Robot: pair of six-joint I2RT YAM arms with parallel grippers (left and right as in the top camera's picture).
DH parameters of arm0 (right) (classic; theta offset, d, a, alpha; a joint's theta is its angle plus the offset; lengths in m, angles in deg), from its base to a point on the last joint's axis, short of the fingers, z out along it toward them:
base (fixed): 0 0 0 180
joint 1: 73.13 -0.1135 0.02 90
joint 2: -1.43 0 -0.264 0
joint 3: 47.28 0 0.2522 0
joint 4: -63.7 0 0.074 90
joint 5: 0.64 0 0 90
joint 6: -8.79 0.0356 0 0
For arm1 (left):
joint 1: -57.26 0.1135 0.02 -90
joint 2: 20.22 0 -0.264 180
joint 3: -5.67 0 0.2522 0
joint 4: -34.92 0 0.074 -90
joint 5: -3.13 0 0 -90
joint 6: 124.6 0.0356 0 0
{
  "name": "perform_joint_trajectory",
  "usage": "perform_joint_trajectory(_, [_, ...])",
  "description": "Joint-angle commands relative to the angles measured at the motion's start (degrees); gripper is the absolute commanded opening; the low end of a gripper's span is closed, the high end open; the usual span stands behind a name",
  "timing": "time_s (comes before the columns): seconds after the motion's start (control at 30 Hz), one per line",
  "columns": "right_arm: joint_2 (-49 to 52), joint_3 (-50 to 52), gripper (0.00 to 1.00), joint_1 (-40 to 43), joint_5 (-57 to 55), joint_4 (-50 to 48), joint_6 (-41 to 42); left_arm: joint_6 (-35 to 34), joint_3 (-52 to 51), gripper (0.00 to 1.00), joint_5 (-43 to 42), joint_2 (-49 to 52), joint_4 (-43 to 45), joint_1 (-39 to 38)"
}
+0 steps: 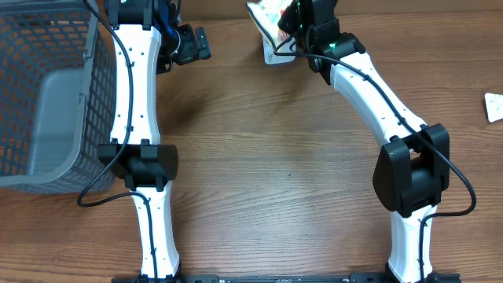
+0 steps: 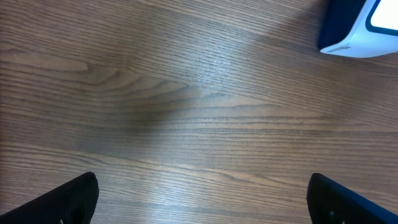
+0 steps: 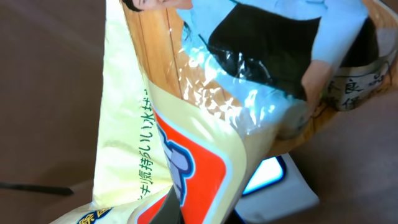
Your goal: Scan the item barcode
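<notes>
The item is a cream, orange and blue printed plastic bag [image 3: 186, 118], and it fills the right wrist view. My right gripper [image 3: 186, 214] is shut on its lower edge, with one dark finger [image 3: 166, 210] showing against the film. Overhead, the bag [image 1: 266, 16] hangs at the table's far edge over the white scanner [image 1: 277, 55]. The scanner's lit window [image 3: 267, 177] shows just beyond the bag. No barcode is visible on the bag. My left gripper [image 1: 192, 43] is open and holds nothing; it hovers over bare wood left of the scanner [image 2: 364, 28].
A grey wire basket [image 1: 47, 94] fills the left side of the table. A small white object [image 1: 493, 106] lies at the right edge. Both arms stretch from the near edge to the far side.
</notes>
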Motion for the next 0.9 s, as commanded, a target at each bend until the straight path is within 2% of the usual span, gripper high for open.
perform_joint_trajectory(0.0, [1.2, 0.9, 0.04, -0.3, -2.4, -3.7, -0.7, -0.3, -0.3, 1.00, 0.8, 0.2, -0.1, 0.2])
perform_joint_trajectory(0.2, [5.8, 0.9, 0.04, -0.3, -3.8, -6.5, -0.8, -0.3, -0.3, 1.00, 0.8, 0.2, -0.1, 0.2])
perform_joint_trajectory(0.43, [5.9, 0.4, 0.04, -0.2, -7.2, -6.7, -2.3, -0.3, -0.3, 1.00, 0.8, 0.2, -0.1, 0.2])
perform_joint_trajectory(0.57, [3.4, -0.9, 0.04, 0.3, -7.5, -6.1, -8.8, -0.3, -0.3, 1.00, 0.8, 0.2, -0.1, 0.2])
perform_joint_trajectory(0.73, [-2.8, -1.0, 0.04, 3.8, -10.0, -1.2, -8.2, -0.3, -0.3, 1.00, 0.8, 0.2, -0.1, 0.2])
perform_joint_trajectory(0.87, [-7.9, -1.0, 0.04, 10.4, -10.0, 5.9, -8.2, -0.3, -0.3, 1.00, 0.8, 0.2, -0.1, 0.2])
